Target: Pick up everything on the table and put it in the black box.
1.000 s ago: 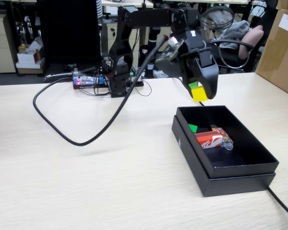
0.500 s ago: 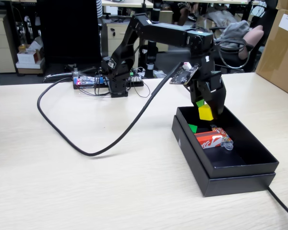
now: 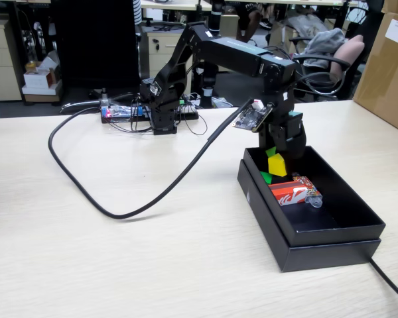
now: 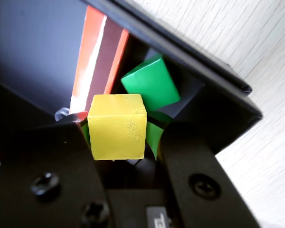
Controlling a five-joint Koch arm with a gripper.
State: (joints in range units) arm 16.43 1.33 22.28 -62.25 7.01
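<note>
My gripper (image 3: pixel 277 159) hangs over the far left corner of the black box (image 3: pixel 318 235) and is closing on a green cube just above the box floor. In the wrist view the yellow cube (image 4: pixel 118 126) shows in front of the green one between the two black jaws of the gripper (image 4: pixel 121 132). Another green cube (image 3: pixel 266 177) lies in the box corner below it and also shows in the wrist view (image 4: pixel 151 83). The red packet (image 3: pixel 286 193) lies flat in the box and shows in the wrist view (image 4: pixel 95 61) beyond the cubes.
A small colourful wrapped item (image 3: pixel 309 189) lies in the box beside the red packet. A thick black cable (image 3: pixel 119 213) loops across the light wood table (image 3: pixel 119 265). A brown cardboard carton (image 3: pixel 388 59) stands at the far right. The arm's base (image 3: pixel 162 109) is at the table's back edge.
</note>
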